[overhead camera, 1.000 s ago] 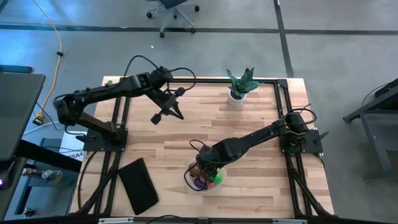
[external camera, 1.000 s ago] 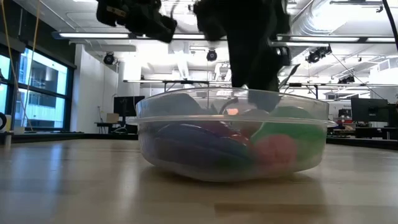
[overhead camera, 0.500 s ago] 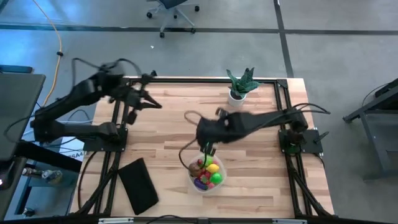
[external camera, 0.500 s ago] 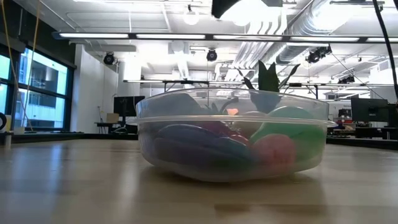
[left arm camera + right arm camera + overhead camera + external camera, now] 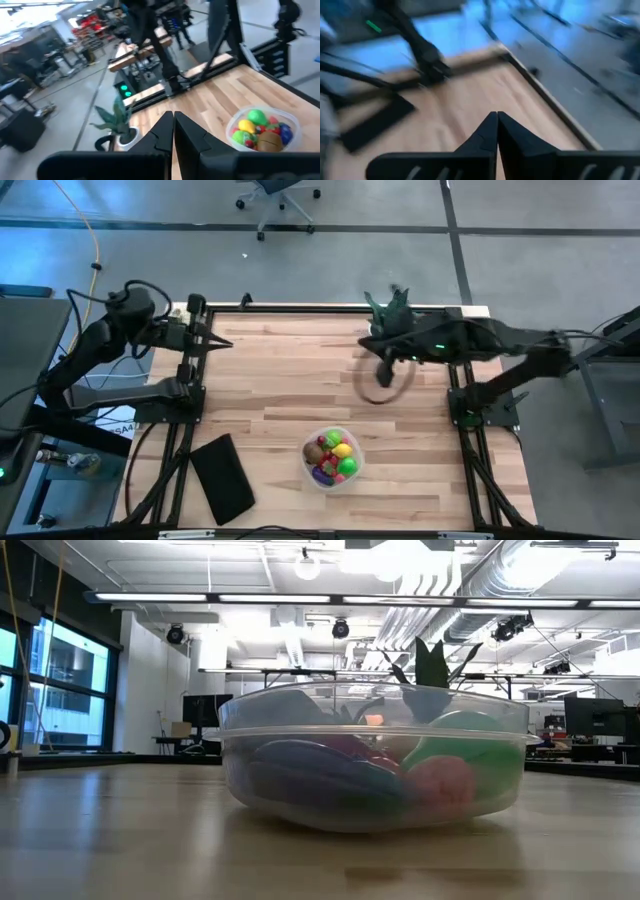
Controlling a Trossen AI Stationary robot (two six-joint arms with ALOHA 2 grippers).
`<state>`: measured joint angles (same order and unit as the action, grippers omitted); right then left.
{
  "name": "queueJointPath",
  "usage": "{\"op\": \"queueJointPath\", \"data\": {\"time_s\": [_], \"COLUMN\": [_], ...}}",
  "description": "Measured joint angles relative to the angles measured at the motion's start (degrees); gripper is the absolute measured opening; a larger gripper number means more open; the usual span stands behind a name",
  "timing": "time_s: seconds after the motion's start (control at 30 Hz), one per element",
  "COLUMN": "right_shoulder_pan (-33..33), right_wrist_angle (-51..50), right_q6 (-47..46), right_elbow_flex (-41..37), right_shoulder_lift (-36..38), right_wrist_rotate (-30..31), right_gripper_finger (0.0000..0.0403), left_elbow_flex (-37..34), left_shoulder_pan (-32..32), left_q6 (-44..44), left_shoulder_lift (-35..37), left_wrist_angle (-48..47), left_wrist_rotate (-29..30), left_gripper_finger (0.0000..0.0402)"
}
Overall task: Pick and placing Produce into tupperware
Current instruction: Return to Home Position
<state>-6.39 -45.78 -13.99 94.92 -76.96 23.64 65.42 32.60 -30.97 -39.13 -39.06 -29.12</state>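
Note:
The clear round tupperware (image 5: pixel 332 458) stands near the table's front middle, and in the low view the tupperware (image 5: pixel 375 760) fills the centre. Inside lies the produce (image 5: pixel 333 456): yellow, green, red, purple and brown pieces. The left wrist view shows the same tupperware (image 5: pixel 262 130) with its load. My left gripper (image 5: pixel 228 343) hangs shut and empty over the far left corner, well away from the container; its fingers (image 5: pixel 173 119) meet. My right gripper (image 5: pixel 368 343) is shut and empty, high over the far right part by the plant; its fingers (image 5: pixel 496 119) are together.
A spiky green plant (image 5: pixel 392 308) in a white pot stands at the far edge, partly under my right arm. A flat black rectangle (image 5: pixel 222 477) lies at the front left. Bare wood lies between the tupperware and the far edge.
My right gripper has risen out of the tupperware and drawn back toward the table's far right, tipping from pointing down to nearly level. My left gripper has pulled back toward the left edge and risen. The tupperware and the produce in it have stayed put.

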Motion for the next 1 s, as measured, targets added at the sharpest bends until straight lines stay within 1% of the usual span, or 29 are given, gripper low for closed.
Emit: {"op": "queueJointPath", "data": {"time_s": [0.07,0.13,0.17,0.23,0.33,0.47,0.63,0.77,1.0], "right_shoulder_pan": [0.2,1.5,2.4,4.6,7.8,11.8,16.9,19.8,22.3], "right_wrist_angle": [11.4,22.1,26.5,31.0,31.9,34.6,37.0,38.0,38.2], "right_q6": [0.4,0.4,0.4,-0.3,-0.6,1.1,2.3,2.1,-0.3], "right_elbow_flex": [-10.9,-20.3,-24.3,-30.4,-36.5,-42.4,-49.5,-54.6,-60.9], "right_shoulder_lift": [6.9,12.4,14.7,18.5,23.2,29.3,37.9,44.3,54.0], "right_wrist_rotate": [-3.8,-9.2,-12.2,-16.6,-21.1,-26.6,-32.6,-36.4,-38.5], "right_gripper_finger": [0.0001,0.0001,0.0000,0.0000,0.0000,0.0000,0.0000,0.0000,0.0000], "left_elbow_flex": [-0.9,-2.5,-3.6,-6.5,-11.2,-16.6,-21.2,-22.8,-23.0], "left_shoulder_pan": [0.0,0.0,0.0,0.0,0.0,0.0,0.0,0.0,0.0], "left_q6": [1.3,2.7,3.6,5.4,7.9,10.4,14.2,15.1,17.2], "left_shoulder_lift": [1.4,2.8,3.5,4.9,6.5,7.7,8.0,8.1,10.9], "left_wrist_angle": [0.6,2.2,3.3,6.2,11.0,16.0,18.9,19.2,19.7], "left_wrist_rotate": [1.6,3.0,3.6,4.5,4.7,4.8,7.1,8.2,11.1], "left_gripper_finger": [0.0005,0.0005,0.0005,0.0005,0.0005,0.0005,0.0005,0.0005,0.0005]}}
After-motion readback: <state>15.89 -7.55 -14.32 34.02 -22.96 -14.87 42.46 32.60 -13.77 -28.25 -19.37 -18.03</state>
